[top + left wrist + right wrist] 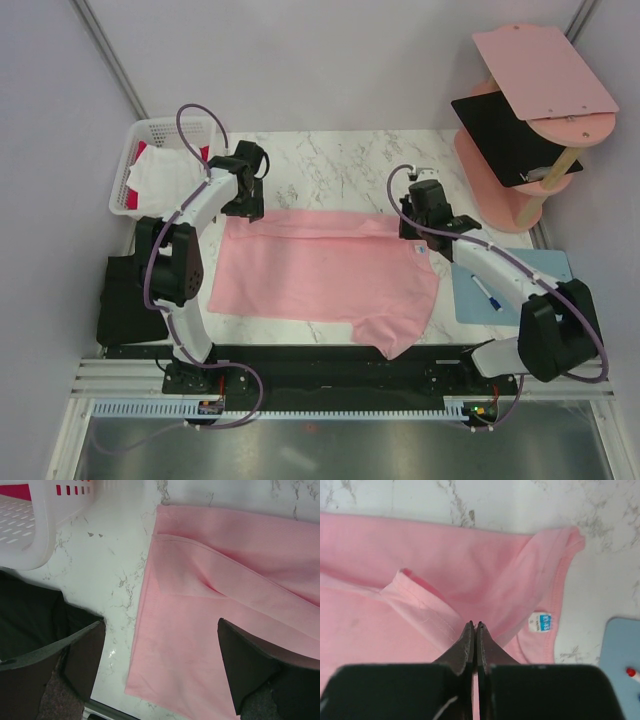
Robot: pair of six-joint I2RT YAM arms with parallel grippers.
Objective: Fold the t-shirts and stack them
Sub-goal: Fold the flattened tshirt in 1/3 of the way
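My left gripper (160,647) gapes, my right gripper (476,626) is closed (on cloth? unclear); this limp, light pink cloth t-shirt (320,278) wants corner pinches.

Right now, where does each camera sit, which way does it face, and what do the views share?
Top external: above and behind the bases, looking down at the table; both arms show whole.
Left wrist: on the left arm, facing down past the open left gripper at the pink t-shirt edge and white basket.
Right wrist: facing down past the shut right gripper above the pink t-shirt near its collar label.
Shared: all three see the pink t-shirt.
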